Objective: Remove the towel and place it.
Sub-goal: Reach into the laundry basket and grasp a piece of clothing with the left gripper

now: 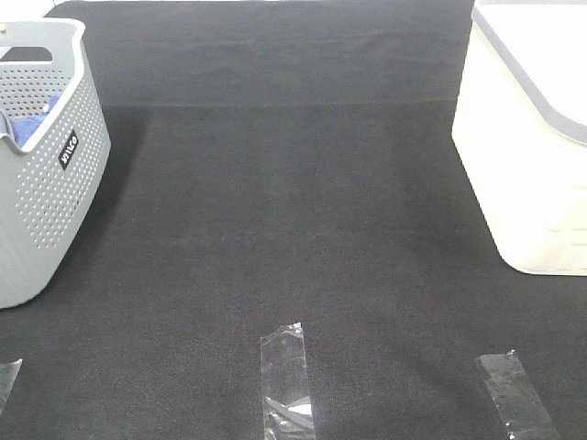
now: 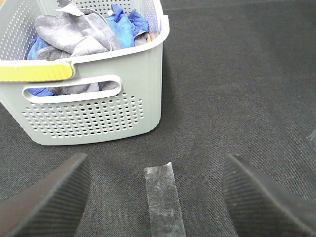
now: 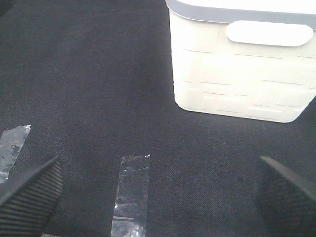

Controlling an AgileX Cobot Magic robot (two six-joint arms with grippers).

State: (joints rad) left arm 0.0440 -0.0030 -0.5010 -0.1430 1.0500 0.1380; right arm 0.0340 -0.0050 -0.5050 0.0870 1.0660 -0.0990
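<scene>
Inspecting progress: no step of the task appears done. The black mat (image 1: 293, 229) carries no laundry. The white bin (image 1: 532, 165) stands on the right. The grey basket (image 1: 46, 202) on the left holds the towel (image 2: 74, 32), bunched beside a blue cloth (image 2: 126, 24). The left gripper (image 2: 155, 195) and right gripper (image 3: 158, 190) hang above the mat, jaws spread wide, holding nothing. Lifting and placing both remain.

Tape markers (image 1: 286, 371) on black mat (image 1: 293, 229) suggest a lab.
</scene>
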